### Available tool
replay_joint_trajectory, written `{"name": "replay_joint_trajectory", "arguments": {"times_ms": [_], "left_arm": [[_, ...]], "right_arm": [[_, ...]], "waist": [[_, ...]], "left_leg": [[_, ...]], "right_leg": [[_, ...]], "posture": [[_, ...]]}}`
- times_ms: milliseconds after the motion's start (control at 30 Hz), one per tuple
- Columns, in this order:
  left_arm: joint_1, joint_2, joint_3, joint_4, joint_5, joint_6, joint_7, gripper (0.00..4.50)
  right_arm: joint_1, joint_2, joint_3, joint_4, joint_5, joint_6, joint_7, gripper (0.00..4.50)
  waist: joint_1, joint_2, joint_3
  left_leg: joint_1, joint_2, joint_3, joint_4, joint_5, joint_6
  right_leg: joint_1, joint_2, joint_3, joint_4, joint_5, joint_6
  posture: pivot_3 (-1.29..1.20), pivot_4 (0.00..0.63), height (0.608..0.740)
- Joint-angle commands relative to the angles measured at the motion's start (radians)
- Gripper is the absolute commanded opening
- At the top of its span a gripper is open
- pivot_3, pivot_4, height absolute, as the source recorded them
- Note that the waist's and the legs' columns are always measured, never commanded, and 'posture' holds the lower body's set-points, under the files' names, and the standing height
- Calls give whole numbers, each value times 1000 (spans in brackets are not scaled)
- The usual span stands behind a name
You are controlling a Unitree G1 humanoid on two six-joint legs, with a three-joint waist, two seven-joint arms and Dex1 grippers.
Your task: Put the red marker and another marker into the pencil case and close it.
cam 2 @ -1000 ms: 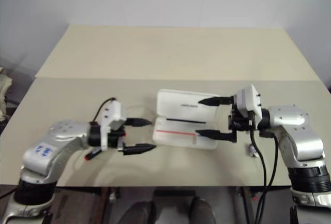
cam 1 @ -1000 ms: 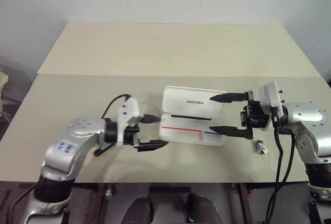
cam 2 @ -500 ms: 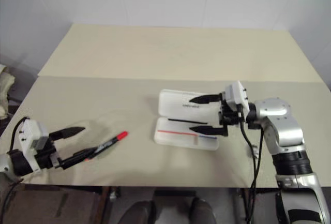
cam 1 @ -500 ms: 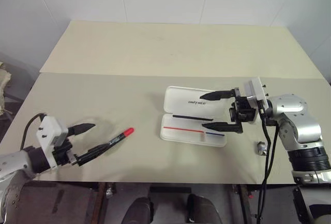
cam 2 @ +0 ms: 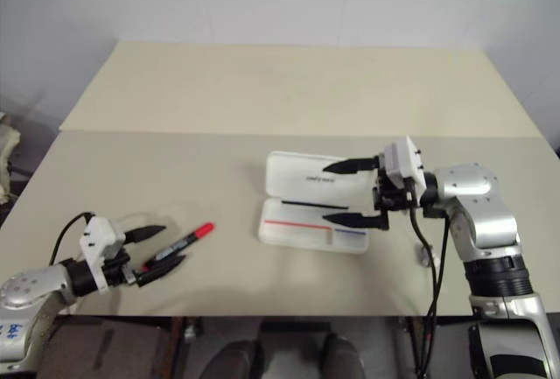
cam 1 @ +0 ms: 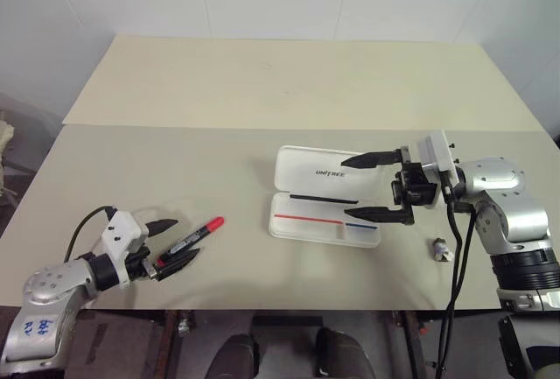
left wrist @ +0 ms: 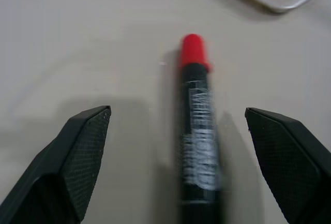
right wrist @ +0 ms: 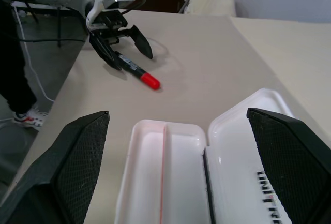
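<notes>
We see the red marker (cam 1: 192,238) lying flat near the tabletop's (cam 1: 262,90) front-left corner, between the spread fingers of the left gripper (cam 1: 171,242), which grasps nothing. The pencil case (cam 1: 325,195) lies open toward the front right; the right gripper (cam 1: 374,186) hovers released over it. A small grey-white object (cam 1: 442,249) sits near the front-right edge.

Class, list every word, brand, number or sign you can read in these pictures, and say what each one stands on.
"UNITREE": small dark logo on the lid of the open white plastic pencil case.
White lettering along the black barrel of the red-capped marker: too blurred to read.
Blue marks on the robot's left forearm: unreadable.
</notes>
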Motion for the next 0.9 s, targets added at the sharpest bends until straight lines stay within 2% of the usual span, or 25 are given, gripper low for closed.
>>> {"name": "replay_joint_trajectory", "arguments": {"times_ms": [33, 133, 200, 367, 433, 667, 900], "left_arm": [[-41, 15, -38, 61, 32, -40, 6, 4449], [-66, 15, -53, 95, 32, -50, 2, 3813], [-74, 17, -62, 109, 35, -56, 2, 3226], [-99, 3, -106, 138, 70, -83, 20, 1403], [-106, -6, -126, 143, 71, -91, 19, 810], [-185, -39, -117, 89, -10, -66, 10, 810], [-324, 3, -110, -59, -137, 13, -50, 810]], "right_arm": [[13, -17, -30, -64, 35, -1, 30, 4500], [38, -38, -26, -108, 67, 28, 64, 4500], [49, -44, -25, -129, 73, 35, 72, 4500], [73, -53, -19, -151, 61, 12, 77, 4500], [74, -53, -19, -151, 59, 10, 72, 4500], [63, -55, -31, -132, 42, -1, 52, 4500], [85, -69, -56, -115, 23, -22, 21, 4500]], "waist": [[1, 0, 0], [4, 0, 0], [4, 0, 0], [5, 0, 0], [5, 0, 0], [16, 0, 0], [3, 0, 0]], "left_leg": [[0, 0, 0, 0, 0, 0], [0, 0, 0, 0, 0, 0], [0, 0, 0, 0, 0, 0], [1, 0, 0, 0, 0, 0], [1, -1, 0, 1, 0, 0], [1, -1, -1, 2, 0, 0], [0, 0, -1, 1, 0, 0]], "right_leg": [[0, 0, 0, 1, 0, 0], [0, -1, 0, 2, 0, 0], [0, -1, 0, 3, 0, 0], [0, -1, 0, 3, 0, 0], [1, -1, 0, 3, 0, 0], [1, -2, 0, 3, 0, 0], [0, -1, -1, 3, 0, 0]], "posture": [[0, 150, 740], [0, 150, 740], [0, 150, 740], [0, 150, 740], [0, 150, 740], [0, 150, 740], [0, 150, 740]]}}
